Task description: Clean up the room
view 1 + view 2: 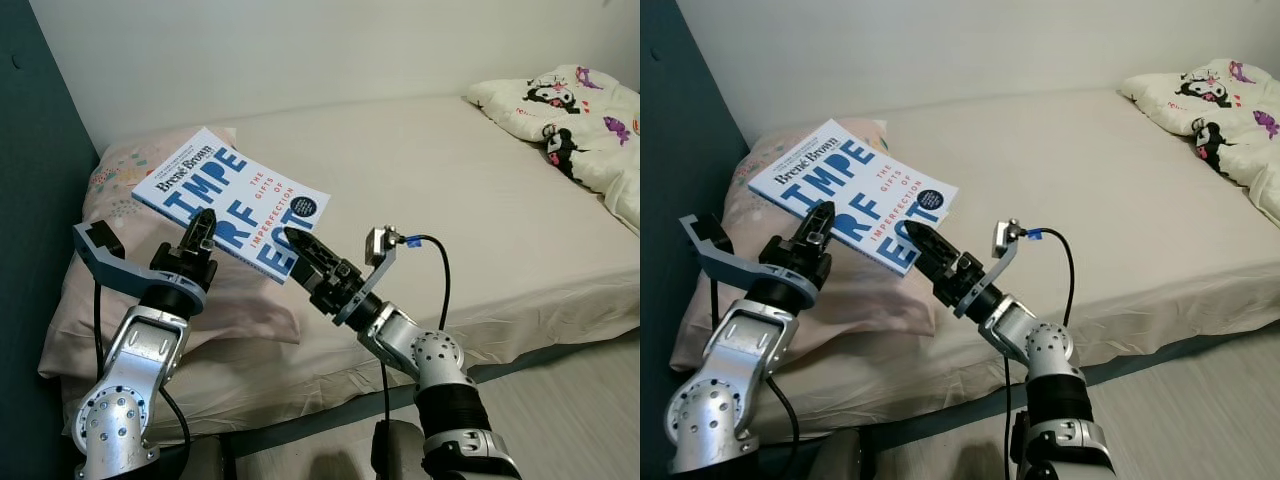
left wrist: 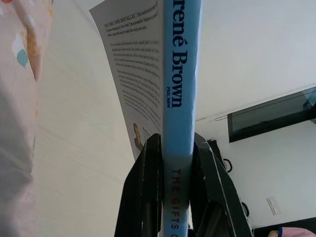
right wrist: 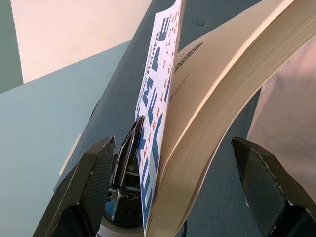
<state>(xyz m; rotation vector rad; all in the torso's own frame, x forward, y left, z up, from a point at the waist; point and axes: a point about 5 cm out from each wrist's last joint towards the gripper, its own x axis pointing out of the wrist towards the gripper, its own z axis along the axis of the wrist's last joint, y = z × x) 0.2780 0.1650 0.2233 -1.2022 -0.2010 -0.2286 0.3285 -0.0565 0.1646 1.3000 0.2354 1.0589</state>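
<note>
blue-and-white paperback book (image 1: 232, 200), tilted above pink pillow (image 1: 215, 300), cover splayed

Beige bed (image 1: 430, 190), pink pillow (image 1: 120, 180) at its head (wall side), cartoon-print quilt (image 1: 570, 115) opposite

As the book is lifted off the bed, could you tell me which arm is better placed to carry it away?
Left. The left gripper is clamped on the book's spine, whereas the right gripper stands open around its fanned page edge.
</note>
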